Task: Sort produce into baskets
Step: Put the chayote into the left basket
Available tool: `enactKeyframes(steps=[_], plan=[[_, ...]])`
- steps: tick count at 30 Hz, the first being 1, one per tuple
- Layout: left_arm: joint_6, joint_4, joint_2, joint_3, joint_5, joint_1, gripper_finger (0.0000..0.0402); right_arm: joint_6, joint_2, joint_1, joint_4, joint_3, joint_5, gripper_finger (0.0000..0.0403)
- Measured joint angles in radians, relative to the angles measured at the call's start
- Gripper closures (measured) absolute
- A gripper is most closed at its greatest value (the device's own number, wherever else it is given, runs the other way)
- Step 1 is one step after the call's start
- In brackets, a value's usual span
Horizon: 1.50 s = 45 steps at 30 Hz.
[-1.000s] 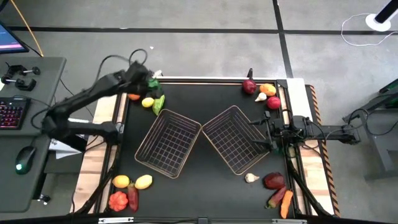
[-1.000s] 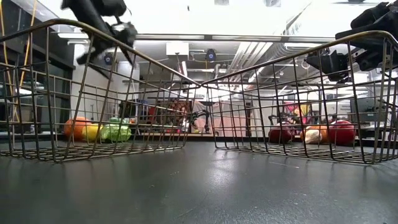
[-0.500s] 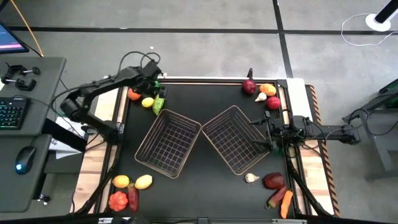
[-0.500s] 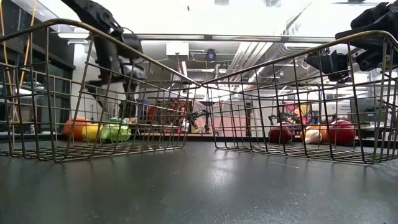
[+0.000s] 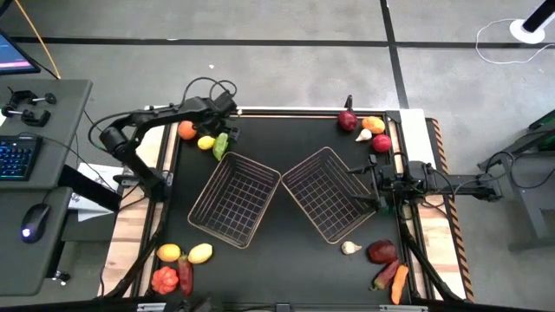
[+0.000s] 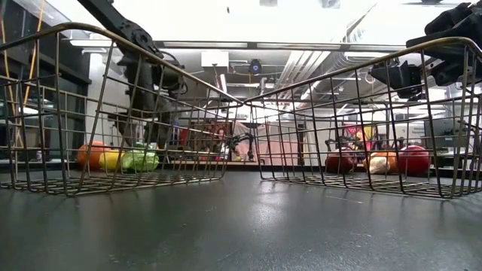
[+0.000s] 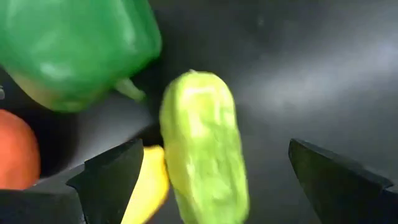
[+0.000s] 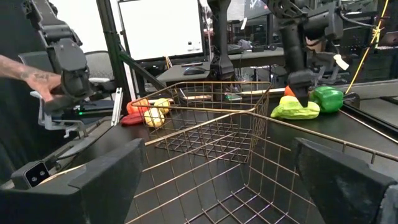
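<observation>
Produce lies in clusters at the table (image 5: 286, 251) corners, outside both baskets (image 5: 236, 198). Left gripper (image 7: 205, 186), fingers spread, straddles a light green cucumber (image 7: 202, 149); right gripper (image 5: 378, 186) waits released over the right basket (image 5: 326, 192).

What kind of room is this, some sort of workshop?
Probably a robotics lab. Two robot arms work at a black table, a desk beside it holds a keyboard and mouse, and a large monitor stands behind.
</observation>
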Motion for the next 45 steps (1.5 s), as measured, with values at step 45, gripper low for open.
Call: enactKeyframes(steps=[45], plan=[[0.017,-0.009,0.131,0.0,-0.017,-0.019,0.0155,0.0,0.0,0.0,0.0,0.0,0.0,0.0004]])
